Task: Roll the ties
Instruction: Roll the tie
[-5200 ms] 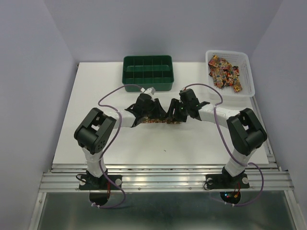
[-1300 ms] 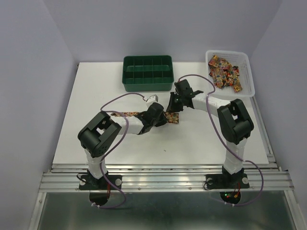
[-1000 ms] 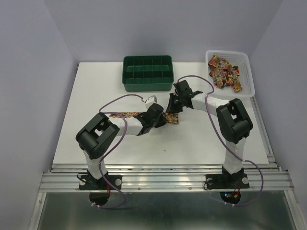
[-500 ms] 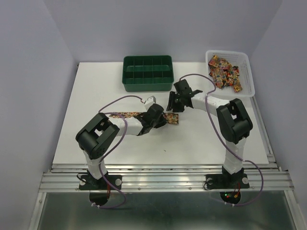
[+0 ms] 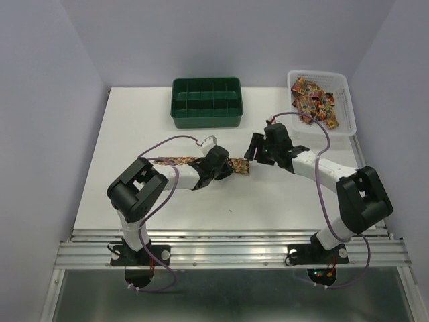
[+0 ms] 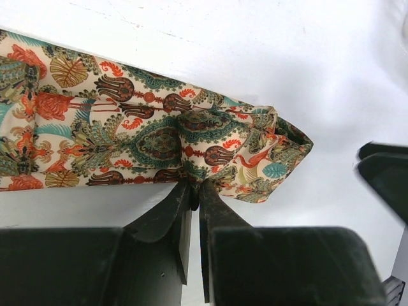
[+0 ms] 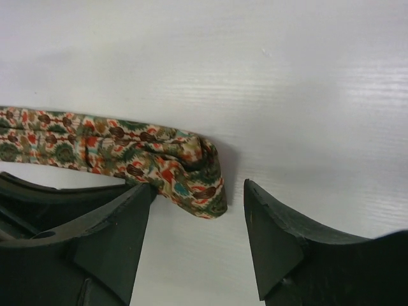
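One of the ties, in a busy red, green and cream pattern, lies flat across the middle of the table. Its right end is folded over into a loose first turn. My left gripper is shut on that tie, and its fingertips pinch the near edge right beside the folded end. To the right, my right gripper stands open. In the right wrist view the folded end lies just ahead of the open gripper, touching neither finger.
A green compartment tray stands at the back centre. A white basket at the back right holds several more patterned ties. The right arm's cable loops above its wrist.
My right gripper has opened, let go of the tie's folded end and drawn back to the right. The left gripper has closed on the tie in the same place.
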Robot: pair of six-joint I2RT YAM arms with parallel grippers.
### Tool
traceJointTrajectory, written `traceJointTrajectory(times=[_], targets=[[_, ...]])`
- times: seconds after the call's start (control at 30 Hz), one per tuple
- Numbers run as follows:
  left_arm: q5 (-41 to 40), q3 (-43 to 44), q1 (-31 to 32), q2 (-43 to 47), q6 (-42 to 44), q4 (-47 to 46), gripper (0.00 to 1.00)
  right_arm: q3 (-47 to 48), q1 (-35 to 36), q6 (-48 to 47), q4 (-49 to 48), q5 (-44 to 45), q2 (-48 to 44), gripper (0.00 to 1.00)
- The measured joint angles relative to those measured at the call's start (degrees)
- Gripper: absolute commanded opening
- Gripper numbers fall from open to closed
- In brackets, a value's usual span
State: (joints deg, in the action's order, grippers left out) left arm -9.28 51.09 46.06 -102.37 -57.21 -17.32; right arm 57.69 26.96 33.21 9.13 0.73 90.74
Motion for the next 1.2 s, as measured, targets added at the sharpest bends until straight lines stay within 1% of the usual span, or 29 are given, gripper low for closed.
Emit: traceJointTrajectory(times=[0.1, 0.2, 0.3, 0.53, 0.87, 1.0, 1.2], targets=[[0.0, 0.0, -0.02, 0.0, -0.33, 0.02, 0.0, -6.71, 0.0, 0.02, -4.22, -1.33, -1.6, 0.66], [0.0, 0.0, -0.02, 0.0, -0.5, 0.02, 0.0, -10.75, 0.0, 0.02, -7.87, -2.69, -1.57, 0.66], [0.0, 0.0, -0.02, 0.0, -0.66, 0.04, 0.0, -12.81, 0.0, 0.04, -11.26, -3.78, -1.38, 0.65], [0.0, 0.0, 0.0, 0.0, -0.81, 0.04, 0.0, -14.19, 0.0, 1.09, -21.07, -7.15, 2.25, 0.65], [0.0, -0.02, 0.0, 0.0, -1.27, 0.07, 0.0, -15.72, 0.0, 2.19, -25.31, -9.11, 4.79, 0.61], [0.0, -0.02, -0.02, 0.0, -1.55, 0.07, 0.0, -16.31, 0.0, 2.78, -28.17, -10.71, 5.81, 0.59], [-0.02, -0.13, -0.02, 0.0, -1.86, 0.04, 0.0, -16.31, 0.0, 3.91, -31.43, -12.22, 7.67, 0.5]])
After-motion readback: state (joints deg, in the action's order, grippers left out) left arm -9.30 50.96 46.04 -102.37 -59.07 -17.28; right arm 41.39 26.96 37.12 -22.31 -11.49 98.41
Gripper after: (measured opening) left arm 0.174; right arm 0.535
